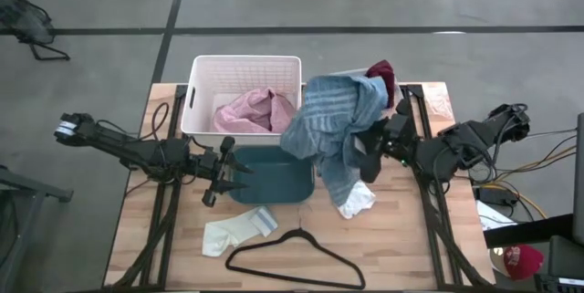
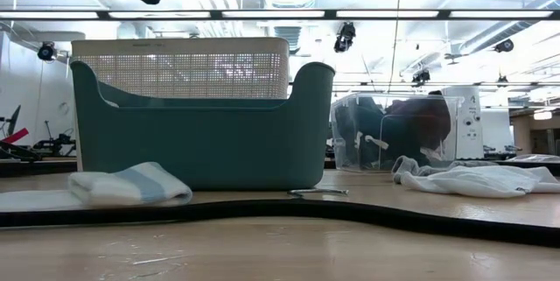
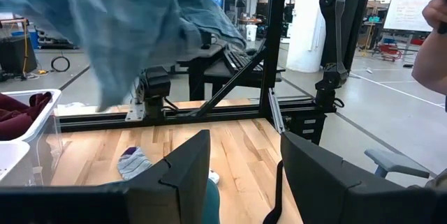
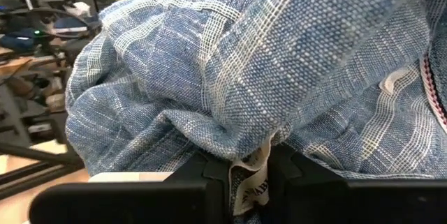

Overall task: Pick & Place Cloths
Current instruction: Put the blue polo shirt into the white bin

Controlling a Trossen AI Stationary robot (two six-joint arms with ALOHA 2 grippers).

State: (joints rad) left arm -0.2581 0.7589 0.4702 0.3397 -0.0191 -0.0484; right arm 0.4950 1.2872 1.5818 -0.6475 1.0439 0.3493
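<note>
The light blue striped garment (image 1: 330, 115) hangs lifted above the gap between the white bin (image 1: 203, 74) and the clear bin, held by my right gripper (image 1: 370, 151), which is shut on it. It fills the right wrist view (image 4: 209, 63). A pale pink cloth (image 1: 248, 110) lies in the white bin. A maroon cloth (image 1: 383, 76) sits in the clear bin (image 2: 350, 128). White socks (image 1: 239, 229) and a white cloth (image 1: 358, 200) lie on the table. My left gripper (image 1: 226, 171) hovers open at the teal bin's left end (image 1: 239, 161). My right gripper pinches a bunched fold of the light blue striped garment between its two fingers, right at the white tag (image 4: 253, 175). The fingers come roughly level from the table's right. The garment hangs around and below them, slack, clear of the table.
The teal bin (image 2: 201, 141) stands in front of the white bin. A black wire hanger (image 1: 294, 255) lies near the table's near edge, beside the socks (image 2: 131, 185). The black frame rails (image 1: 429, 193) run along both table sides. A person's arm (image 3: 433, 49) shows beyond the table.
</note>
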